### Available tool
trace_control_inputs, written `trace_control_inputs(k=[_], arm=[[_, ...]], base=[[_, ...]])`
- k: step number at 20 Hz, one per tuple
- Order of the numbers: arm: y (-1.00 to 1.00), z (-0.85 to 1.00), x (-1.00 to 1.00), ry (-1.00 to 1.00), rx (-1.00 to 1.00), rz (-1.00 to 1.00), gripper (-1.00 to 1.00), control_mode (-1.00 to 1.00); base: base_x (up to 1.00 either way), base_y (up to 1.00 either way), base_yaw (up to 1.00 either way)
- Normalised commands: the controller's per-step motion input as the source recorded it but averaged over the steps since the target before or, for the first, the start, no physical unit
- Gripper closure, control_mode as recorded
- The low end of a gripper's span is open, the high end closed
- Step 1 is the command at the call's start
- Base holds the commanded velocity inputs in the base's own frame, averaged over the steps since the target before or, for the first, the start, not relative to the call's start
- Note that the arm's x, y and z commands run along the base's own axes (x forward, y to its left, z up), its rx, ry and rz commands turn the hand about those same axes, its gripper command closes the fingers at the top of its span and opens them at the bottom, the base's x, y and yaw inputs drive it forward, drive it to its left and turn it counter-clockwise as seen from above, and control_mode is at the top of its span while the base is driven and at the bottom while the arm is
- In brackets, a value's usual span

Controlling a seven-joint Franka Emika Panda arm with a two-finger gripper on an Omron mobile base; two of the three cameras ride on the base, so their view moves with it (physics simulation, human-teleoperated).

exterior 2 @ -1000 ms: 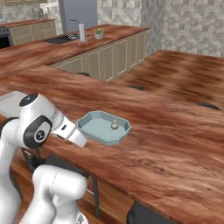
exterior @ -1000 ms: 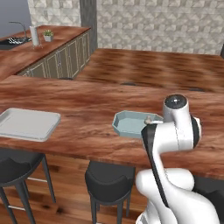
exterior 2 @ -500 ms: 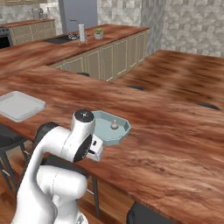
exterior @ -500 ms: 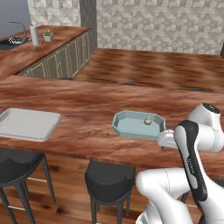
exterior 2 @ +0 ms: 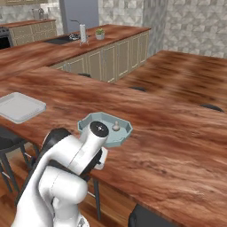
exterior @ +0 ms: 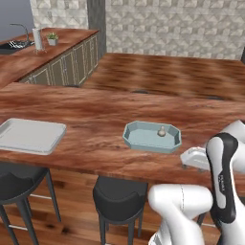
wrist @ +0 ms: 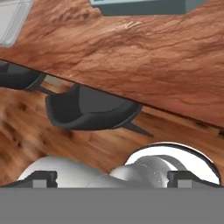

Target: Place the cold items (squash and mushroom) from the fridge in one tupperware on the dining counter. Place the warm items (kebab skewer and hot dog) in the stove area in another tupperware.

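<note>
A light blue tupperware stands on the wooden dining counter, with a small pale mushroom inside it. The right base view shows the same tupperware and mushroom. My gripper is open and empty, its tips wide apart. It looks back over the counter's front edge, with the tupperware's wall at the top of the hand view. My white hand hangs low at the counter's front edge, right of the tupperware. Squash, kebab skewer and hot dog are out of view.
A flat grey tray lies at the left end of the counter. Dark bar stools stand under the front edge, one straight below my hand. A sink and a small plant sit on the far counter.
The arm has swung from in front of the tupperware to the right and down. The hand now hangs at the counter's front edge. The tupperware and mushroom have not moved.
</note>
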Motion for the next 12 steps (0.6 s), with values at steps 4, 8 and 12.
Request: trace_control_inputs(k=[4,8,12], arm=[[0.19,0.02,-0.68,-0.14,-0.02,-0.14,-1.0,-1.0],[0.13,0.0,-0.33,-0.07,-0.02,-0.07,-1.0,1.0],[0.0,0.0,0.0,0.0,0.0,0.0,-1.0,1.0]], base=[[0.0,0.0,0.0],[-0.27,0.26,-0.05],[-0.04,0.95,-0.13]])
